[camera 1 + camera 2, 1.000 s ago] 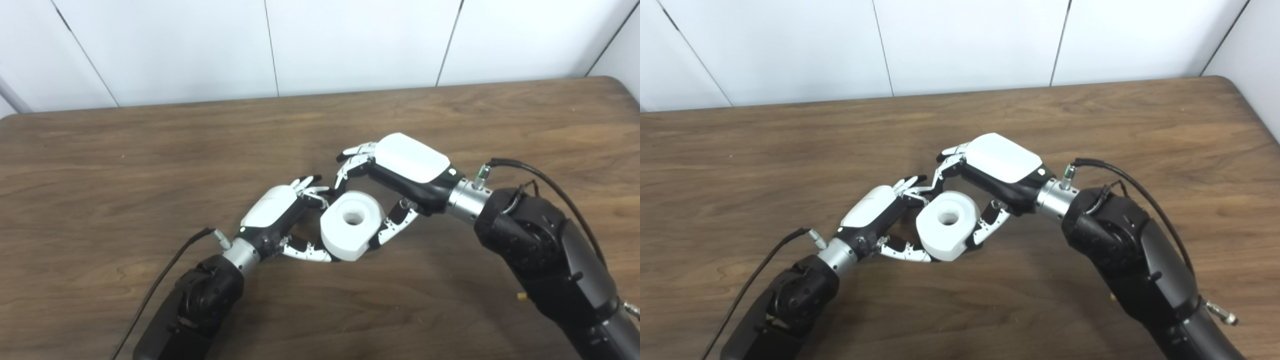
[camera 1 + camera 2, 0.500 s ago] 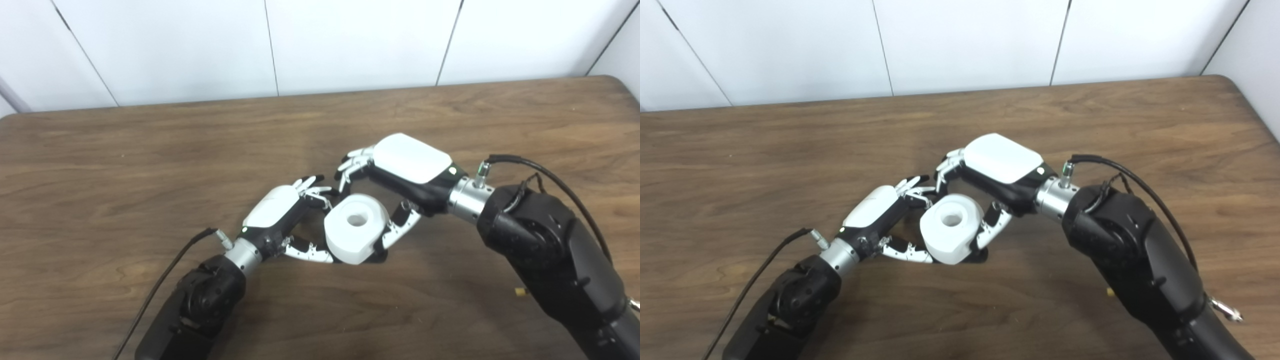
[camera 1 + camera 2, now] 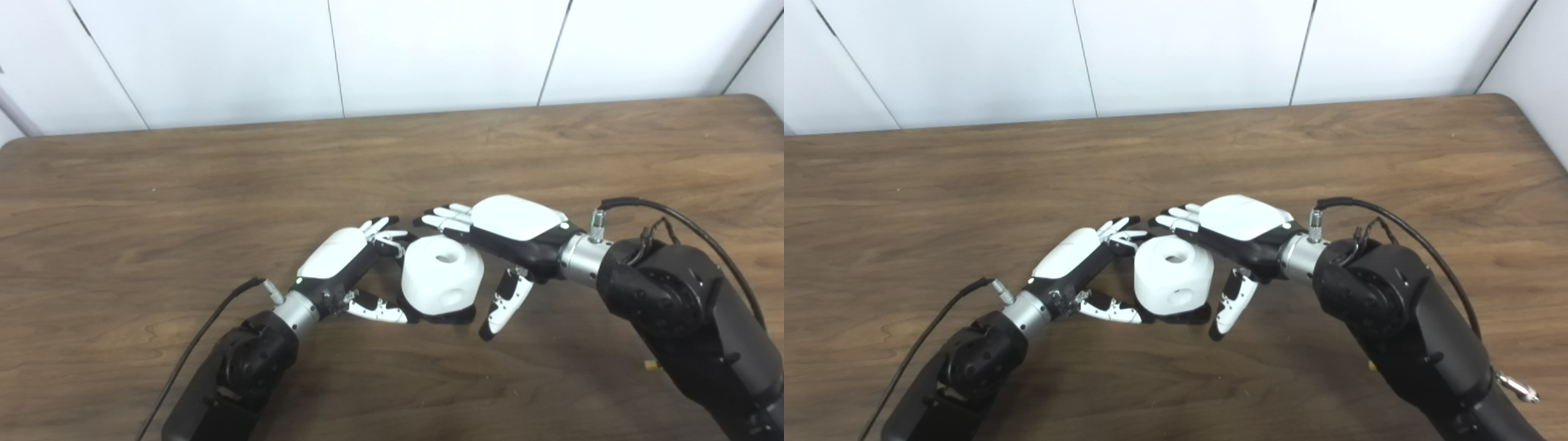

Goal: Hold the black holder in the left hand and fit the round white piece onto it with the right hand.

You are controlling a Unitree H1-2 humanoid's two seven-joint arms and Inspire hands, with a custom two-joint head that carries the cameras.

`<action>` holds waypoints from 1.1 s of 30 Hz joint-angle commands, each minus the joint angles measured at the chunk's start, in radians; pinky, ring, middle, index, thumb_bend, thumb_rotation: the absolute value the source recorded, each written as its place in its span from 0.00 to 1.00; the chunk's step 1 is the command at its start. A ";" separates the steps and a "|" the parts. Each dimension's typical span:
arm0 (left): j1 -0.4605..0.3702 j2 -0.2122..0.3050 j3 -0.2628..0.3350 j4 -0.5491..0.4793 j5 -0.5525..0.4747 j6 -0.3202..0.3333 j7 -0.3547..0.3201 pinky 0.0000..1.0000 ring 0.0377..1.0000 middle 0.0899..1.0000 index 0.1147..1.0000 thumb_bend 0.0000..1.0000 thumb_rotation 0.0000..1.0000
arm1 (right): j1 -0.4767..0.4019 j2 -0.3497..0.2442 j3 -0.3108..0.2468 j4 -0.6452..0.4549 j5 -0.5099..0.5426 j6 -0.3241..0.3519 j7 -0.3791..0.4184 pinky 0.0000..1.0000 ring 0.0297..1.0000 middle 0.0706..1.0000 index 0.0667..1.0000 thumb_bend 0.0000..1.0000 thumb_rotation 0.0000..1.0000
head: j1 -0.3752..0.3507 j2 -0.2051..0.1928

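Both hands sit mid-frame on my feed. Right hand (image 3: pixel 508 229) is released, fingers spread, thumb hanging clear of the white piece (image 3: pixel 442 275). Left hand (image 3: pixel 346 260) grips the black holder (image 3: pixel 450 316), which the piece sits on, at centre of the table (image 3: pixel 184 184).

Brown wood-grain counter (image 3: pixel 184 184), smooth with a dull sheen. Matt white plastic on the round white piece (image 3: pixel 442 278), low centre. Glossy white shell and black casing on each robot hand, left (image 3: pixel 343 260) and right (image 3: pixel 511 226); brushed metal wrists.
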 commanded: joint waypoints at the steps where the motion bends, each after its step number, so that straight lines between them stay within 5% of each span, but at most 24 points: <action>1: -0.003 0.018 0.010 -0.017 -0.009 -0.001 -0.009 1.00 1.00 0.85 0.41 0.52 0.05 | -0.011 -0.012 -0.013 -0.020 0.012 0.002 0.000 0.93 1.00 1.00 0.98 1.00 0.20 | 0.002 0.002; 33: -0.021 0.008 0.017 0.048 -0.007 -0.034 -0.004 1.00 1.00 0.84 0.41 0.52 0.05 | -0.020 0.071 -0.063 -0.135 -0.034 -0.029 -0.085 0.89 1.00 1.00 0.88 0.92 0.31 | -0.029 -0.028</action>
